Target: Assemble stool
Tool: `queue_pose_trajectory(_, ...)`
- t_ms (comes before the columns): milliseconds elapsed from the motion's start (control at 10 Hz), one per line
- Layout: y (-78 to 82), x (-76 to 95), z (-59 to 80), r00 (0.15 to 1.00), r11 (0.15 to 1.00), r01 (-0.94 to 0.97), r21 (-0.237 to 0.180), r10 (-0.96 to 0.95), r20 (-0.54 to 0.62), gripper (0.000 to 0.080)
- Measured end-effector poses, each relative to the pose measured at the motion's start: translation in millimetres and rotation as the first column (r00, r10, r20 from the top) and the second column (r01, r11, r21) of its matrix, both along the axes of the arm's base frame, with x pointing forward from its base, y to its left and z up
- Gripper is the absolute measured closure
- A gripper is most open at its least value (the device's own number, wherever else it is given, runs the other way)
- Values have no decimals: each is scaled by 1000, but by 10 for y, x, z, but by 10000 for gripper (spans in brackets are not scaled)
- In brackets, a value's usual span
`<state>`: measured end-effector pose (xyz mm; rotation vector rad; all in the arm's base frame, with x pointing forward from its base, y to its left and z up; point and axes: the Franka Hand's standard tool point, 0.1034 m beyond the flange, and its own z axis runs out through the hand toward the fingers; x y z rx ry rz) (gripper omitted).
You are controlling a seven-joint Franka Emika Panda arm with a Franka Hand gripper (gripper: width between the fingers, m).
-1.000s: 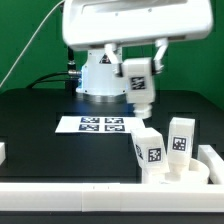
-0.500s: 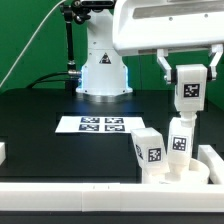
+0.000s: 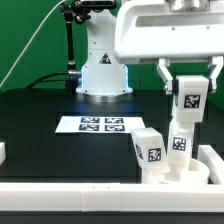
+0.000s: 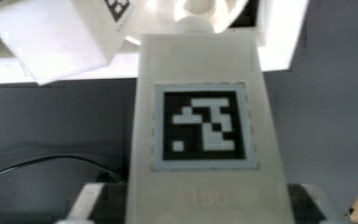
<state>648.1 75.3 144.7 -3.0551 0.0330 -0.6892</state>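
item: stool, white plastic, in parts, on a matte black table (image 3: pixel 40 130).

- held leg (image 3: pixel 190 100): blocky, smooth-faced, with a black-and-white square tag on its flat front. the gripper (image 3: pixel 190 86) is clamped on it, a dark finger (image 3: pixel 166 76) on either side. it hangs above the seat, towards the exterior view's right. in the wrist view this leg (image 4: pixel 202 110) fills the middle and its tag is clear.
- upright leg (image 3: pixel 180 140): same make, standing in the seat just under the held leg. whether the two touch cannot be told.
- tilted leg (image 3: pixel 149 152): leaning, just beside the upright leg on the exterior view's left. it also appears in the wrist view (image 4: pixel 60 45), cut off at the picture's edge.
- seat (image 3: pixel 190 176): round rimmed disc, mostly hidden behind the two legs and the front rail (image 3: pixel 80 192).
- marker board (image 3: pixel 103 124): thin, flat and white with several tags, near mid-table and well apart from the seat.
- arm base (image 3: pixel 103 70): white and rounded, behind the board.

hidden: the fingertips are barely visible in the wrist view.

open room: bare table lies on the exterior view's left. the seat is boxed in by the front rail and a white wall (image 3: pixel 212 158).
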Motion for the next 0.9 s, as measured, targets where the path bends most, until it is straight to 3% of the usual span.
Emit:
queue_pose_trajectory(200,-10,112,-81,998,998,-58,-34,57,-7,461)
queue_pose_trajectory(600,-5,103,-90,998,998,-55,-32,55,-9,461)
queue_pose_trajectory(900,34,111,-269,998,997,-64,-43,64,-11,461)
